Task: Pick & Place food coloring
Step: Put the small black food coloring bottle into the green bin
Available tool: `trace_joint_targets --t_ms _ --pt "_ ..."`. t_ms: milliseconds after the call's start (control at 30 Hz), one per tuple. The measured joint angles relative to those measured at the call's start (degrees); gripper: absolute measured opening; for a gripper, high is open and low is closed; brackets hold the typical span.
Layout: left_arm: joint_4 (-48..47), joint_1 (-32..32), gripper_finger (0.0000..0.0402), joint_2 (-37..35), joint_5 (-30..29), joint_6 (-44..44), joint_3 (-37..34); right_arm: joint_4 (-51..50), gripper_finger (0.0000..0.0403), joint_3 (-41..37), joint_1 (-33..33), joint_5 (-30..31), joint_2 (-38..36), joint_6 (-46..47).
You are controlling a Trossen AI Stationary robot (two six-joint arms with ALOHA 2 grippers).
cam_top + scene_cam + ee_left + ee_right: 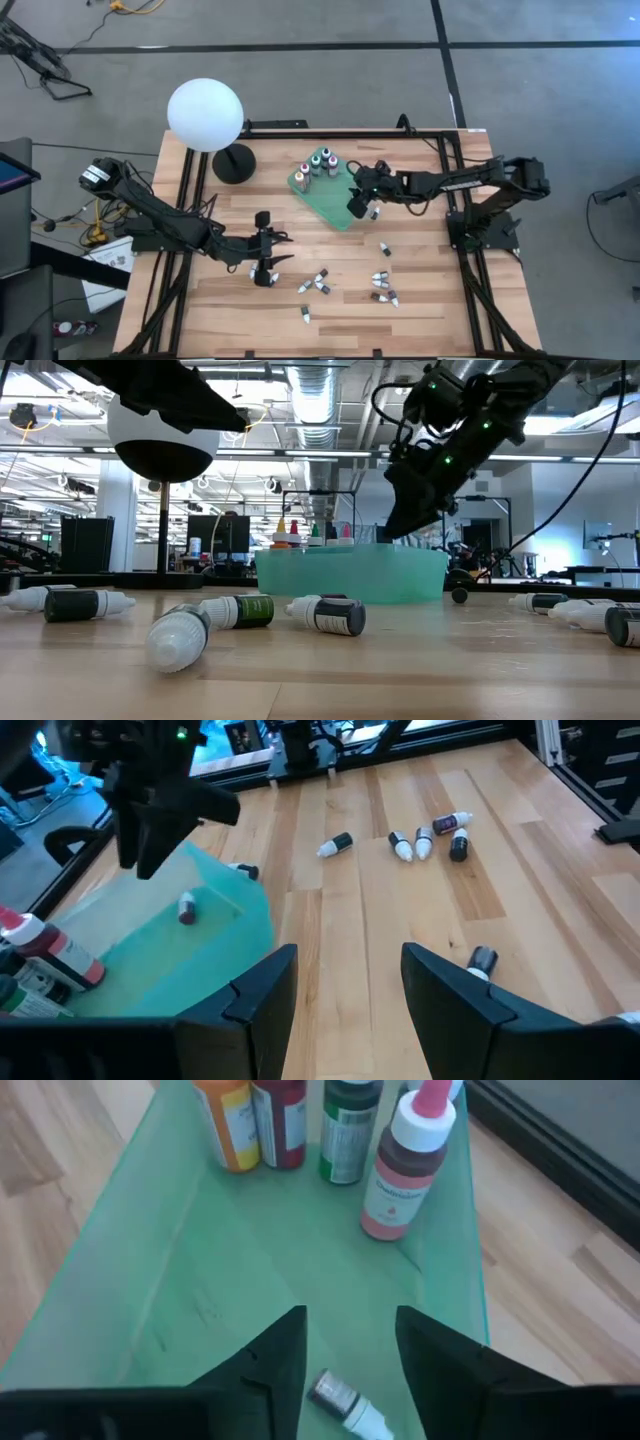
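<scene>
The green tray (335, 200) sits at the table's far middle. Several larger bottles (410, 1165) stand upright in its far corner (322, 163). One tiny white-tipped bottle (343, 1402) lies on its side on the tray floor. My right gripper (350, 1350) hovers open above the tray (350, 575), straight over that tiny bottle and clear of it. More tiny bottles (320, 282) lie scattered on the wood (425, 838) in front of the tray. My left gripper (272, 248) hangs open over the table left of them, and one bottle (483, 960) lies just past one of its fingers.
A white globe lamp (205, 115) on a black base stands at the far left of the table, left of the tray. Black frame rails run along the table's left, right and far edges. Bare wood shows between the tray and the scattered bottles (325, 613).
</scene>
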Motion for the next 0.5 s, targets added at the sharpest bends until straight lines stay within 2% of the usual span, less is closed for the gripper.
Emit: trace_joint_targets --t_ms 133,300,400,500 --pt "0.0 0.0 0.0174 0.0 2.7 -4.5 0.0 0.0 0.0162 1.1 1.1 0.0 -0.7 -2.0" --pt "-3.0 0.0 0.0174 0.0 10.1 -10.0 0.0 -0.1 0.0169 1.5 5.7 0.0 -6.0 -6.1" --pt "-6.1 0.0 0.0174 0.0 14.9 -11.7 0.0 -3.0 0.0167 1.5 9.5 0.0 -9.8 -7.5" --pt "-8.4 0.0 0.0174 0.0 15.1 -16.6 0.0 -8.2 0.0162 1.5 13.6 0.0 -13.4 -7.1"
